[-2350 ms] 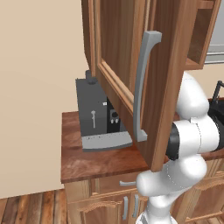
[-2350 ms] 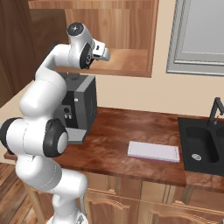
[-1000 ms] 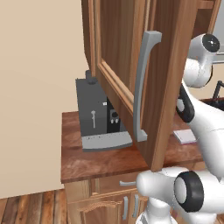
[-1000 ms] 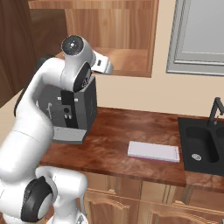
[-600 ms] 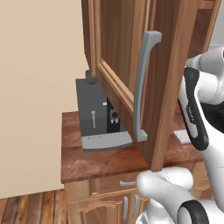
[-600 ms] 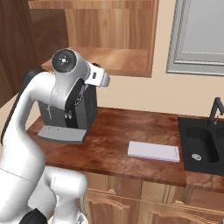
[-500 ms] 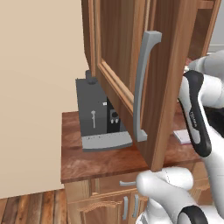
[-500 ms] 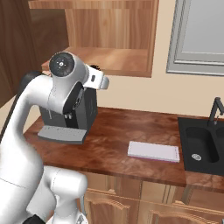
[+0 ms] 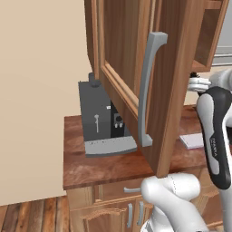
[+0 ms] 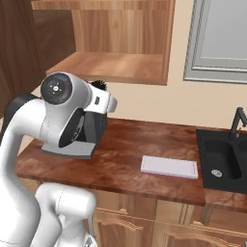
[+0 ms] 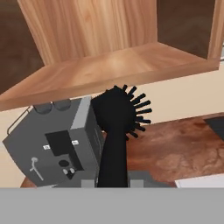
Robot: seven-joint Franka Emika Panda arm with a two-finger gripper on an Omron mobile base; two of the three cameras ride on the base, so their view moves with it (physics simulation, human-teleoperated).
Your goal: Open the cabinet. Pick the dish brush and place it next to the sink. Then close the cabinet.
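The cabinet [image 10: 111, 65] stands open, its bare shelf in view, and its door [image 9: 181, 68] with the long grey handle [image 9: 148, 90] swings out toward me. My gripper [image 10: 104, 100] hangs just below and in front of the shelf, shut on the handle of the black dish brush [image 11: 114, 131]. The brush's bristled head [image 10: 99, 85] points up, over the left part of the counter. The black sink [image 10: 223, 159] with its thin faucet [image 10: 236, 121] lies far to the right, well apart from the gripper.
A grey coffee machine [image 9: 102, 122] stands on the wooden counter [image 10: 144, 144] under the cabinet, close behind my hand. A flat white pad [image 10: 169, 167] lies on the counter between it and the sink. The open door fills the space left of the arm.
My hand has come down and out of the cabinet with the dish brush still in its grip, and the arm's elbow has swung forward. The door has not moved.
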